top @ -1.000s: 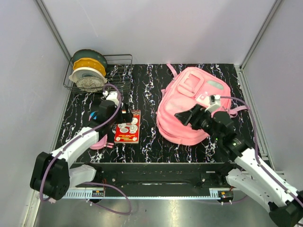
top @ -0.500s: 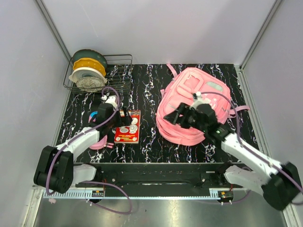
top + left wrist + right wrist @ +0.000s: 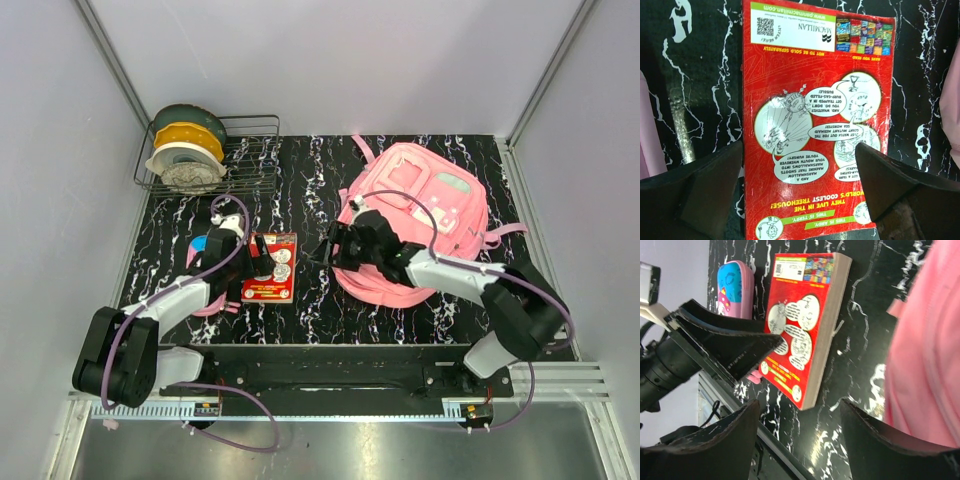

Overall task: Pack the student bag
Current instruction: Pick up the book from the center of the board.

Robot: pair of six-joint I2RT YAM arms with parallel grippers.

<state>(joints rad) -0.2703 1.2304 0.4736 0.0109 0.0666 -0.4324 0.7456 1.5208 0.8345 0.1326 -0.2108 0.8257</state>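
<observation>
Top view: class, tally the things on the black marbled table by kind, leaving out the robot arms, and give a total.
Large pink fabric backpack: 1
Red paperback book: 1
Pink-and-blue pencil case: 1
Black wire rack: 1
Round dishes (green, yellow, white, speckled grey): 4
Total: 8

Table (image 3: 310, 180): black top, white marble-like veining, slight sheen; a dull glare streak shows on it in the left wrist view.

Walls: far wall (image 3: 330, 60), left wall (image 3: 50, 150) and right wall (image 3: 600, 150) are plain pale grey panels, closing the table in on three sides. No marks on them.

Frame: a slanted aluminium post in the far-left corner (image 3: 115, 65) and another in the far-right corner (image 3: 548, 70).

Near edge: black mounting plate (image 3: 330, 365), then a slotted metal rail (image 3: 330, 408), then brushed metal sheet (image 3: 350, 450).

Light: even, soft, with weak shadows.
</observation>
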